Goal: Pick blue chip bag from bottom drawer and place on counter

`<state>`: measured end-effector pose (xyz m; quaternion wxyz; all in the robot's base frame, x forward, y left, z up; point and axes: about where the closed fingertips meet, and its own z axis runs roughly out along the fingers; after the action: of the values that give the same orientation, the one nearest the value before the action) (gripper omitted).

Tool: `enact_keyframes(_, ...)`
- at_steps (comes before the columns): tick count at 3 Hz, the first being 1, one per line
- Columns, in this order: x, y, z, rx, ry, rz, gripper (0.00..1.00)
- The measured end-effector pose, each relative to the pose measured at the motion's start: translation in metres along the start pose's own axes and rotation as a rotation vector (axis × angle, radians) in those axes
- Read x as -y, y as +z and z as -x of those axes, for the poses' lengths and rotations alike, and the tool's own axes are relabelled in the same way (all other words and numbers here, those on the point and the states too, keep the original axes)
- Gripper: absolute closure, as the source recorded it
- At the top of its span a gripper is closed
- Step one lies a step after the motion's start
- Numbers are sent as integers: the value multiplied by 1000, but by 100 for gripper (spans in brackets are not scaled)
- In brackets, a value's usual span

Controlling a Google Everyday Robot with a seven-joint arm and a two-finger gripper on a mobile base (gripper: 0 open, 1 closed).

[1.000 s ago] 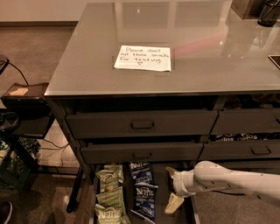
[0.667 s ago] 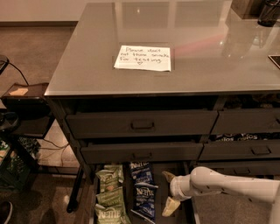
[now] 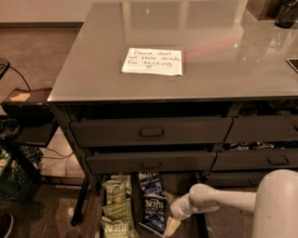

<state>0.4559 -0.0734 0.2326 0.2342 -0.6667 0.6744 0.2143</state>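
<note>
The bottom drawer (image 3: 180, 184) is pulled out at the foot of the cabinet. In it lie two blue chip bags, one at the back (image 3: 149, 181) and one nearer the front (image 3: 154, 211), with light green bags (image 3: 115, 204) to their left. My gripper (image 3: 169, 213) reaches in from the right on a white arm. It is low in the drawer, right beside the front blue bag's right edge. Its tan fingers (image 3: 171, 227) are spread apart and hold nothing. The counter (image 3: 223, 69) above is glossy grey and bears a white handwritten note (image 3: 152, 61).
Two drawers with recessed handles (image 3: 152, 132) sit above the open one, and more drawers lie to the right (image 3: 278, 160). A dark side table (image 3: 28, 100) and cables stand to the left of the cabinet. A dark object (image 3: 285, 13) sits at the counter's far right corner.
My arm has moved left and deeper into the drawer. The gripper now sits right beside the front blue bag. The bags have not moved.
</note>
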Motion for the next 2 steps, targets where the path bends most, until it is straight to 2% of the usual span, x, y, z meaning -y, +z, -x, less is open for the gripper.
enact_keyframes(2,-4,17,-8,-10,3,10,0)
